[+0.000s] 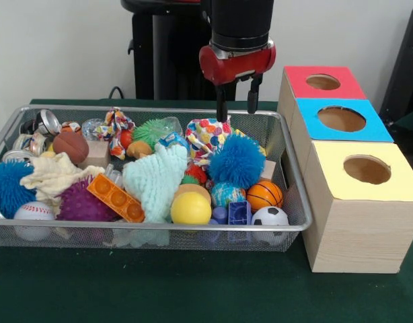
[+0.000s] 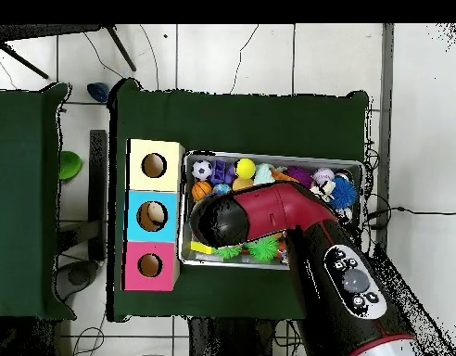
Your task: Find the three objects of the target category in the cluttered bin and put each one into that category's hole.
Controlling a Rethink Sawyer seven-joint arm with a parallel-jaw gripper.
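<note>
The green worktop [image 1: 193, 289] carries everything, so the arm can reach it all from above. The wire bin [image 1: 297, 195] is my landmark. It has low mesh walls that keep the toys from rolling off. Just beside the bin stand three wooden boxes in a row: the yellow box [image 1: 358, 202], the blue box [image 1: 341, 124] and the red box [image 1: 321, 84]. Each has a round hole on top, so a toy can drop straight in. The tool [image 1: 237, 101] hangs over the back part of the bin, near the boxes. Its two fingers are apart and hold nothing. I cannot tell which kind of toy it wants. Balls lie at the bin's front corner nearest the boxes: a blue fuzzy ball [image 1: 237, 161], a yellow ball [image 1: 191, 208], a small basketball [image 1: 264, 195] and a small soccer ball [image 1: 270, 217].
</note>
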